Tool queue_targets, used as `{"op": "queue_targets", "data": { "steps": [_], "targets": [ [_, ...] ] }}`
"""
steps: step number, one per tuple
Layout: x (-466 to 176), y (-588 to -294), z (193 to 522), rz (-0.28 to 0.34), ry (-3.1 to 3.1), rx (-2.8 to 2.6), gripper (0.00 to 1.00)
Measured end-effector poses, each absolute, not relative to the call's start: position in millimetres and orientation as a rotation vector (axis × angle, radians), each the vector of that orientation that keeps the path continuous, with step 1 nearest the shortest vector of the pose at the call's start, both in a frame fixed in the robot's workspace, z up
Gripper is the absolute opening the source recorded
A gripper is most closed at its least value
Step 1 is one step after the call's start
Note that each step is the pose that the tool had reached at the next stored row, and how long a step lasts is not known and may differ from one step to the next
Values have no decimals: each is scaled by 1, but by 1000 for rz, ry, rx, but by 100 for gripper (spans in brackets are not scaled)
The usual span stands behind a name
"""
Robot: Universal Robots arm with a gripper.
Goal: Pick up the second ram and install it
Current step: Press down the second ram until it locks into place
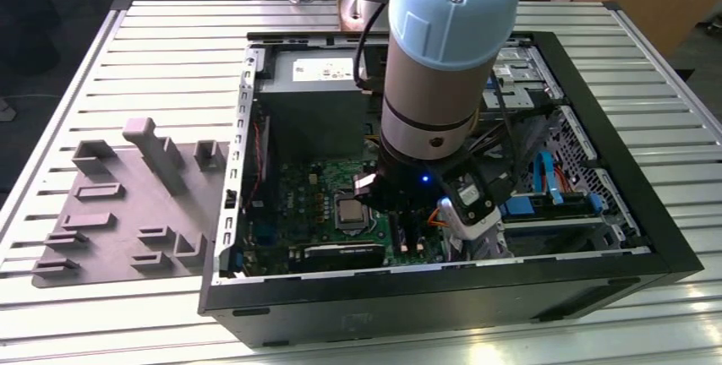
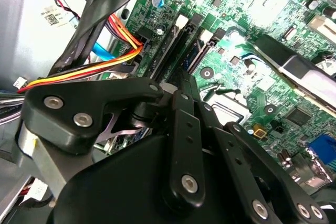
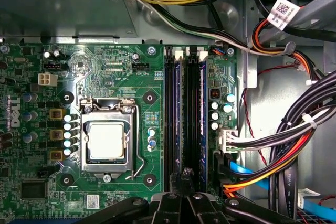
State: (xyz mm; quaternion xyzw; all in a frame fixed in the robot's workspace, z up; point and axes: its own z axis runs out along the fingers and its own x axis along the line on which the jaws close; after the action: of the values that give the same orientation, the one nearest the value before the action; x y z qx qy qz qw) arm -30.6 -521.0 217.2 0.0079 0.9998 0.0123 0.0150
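Exterior view: high, off the arm, angled down over the slatted counter (image 1: 169, 35), open PC case (image 1: 451, 293) mid-frame, grey tray (image 1: 124, 213) at 9 o'clock of it. First wrist view: close, facing straight down on the motherboard (image 3: 105, 77), gripper (image 3: 184, 203) linkage at the edge. Second wrist view: v. close, oblique past the gripper (image 2: 181, 129). Both wrist views share the memory slots (image 3: 184, 114) + CPU socket (image 3: 107, 140).

Pincer (image 3: 185, 174) tips visible above the memory slots (image 3: 184, 108)

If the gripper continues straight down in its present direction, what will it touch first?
Probably the memory slots on the motherboard: the gripper sits just above their near end. Depth is unclear.
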Motion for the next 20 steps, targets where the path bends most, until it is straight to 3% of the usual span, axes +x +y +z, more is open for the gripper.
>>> {"op": "queue_targets", "data": {
  "steps": [20],
  "targets": [
    [-31,-521,249,39,3111,25,11]
  ]
}}
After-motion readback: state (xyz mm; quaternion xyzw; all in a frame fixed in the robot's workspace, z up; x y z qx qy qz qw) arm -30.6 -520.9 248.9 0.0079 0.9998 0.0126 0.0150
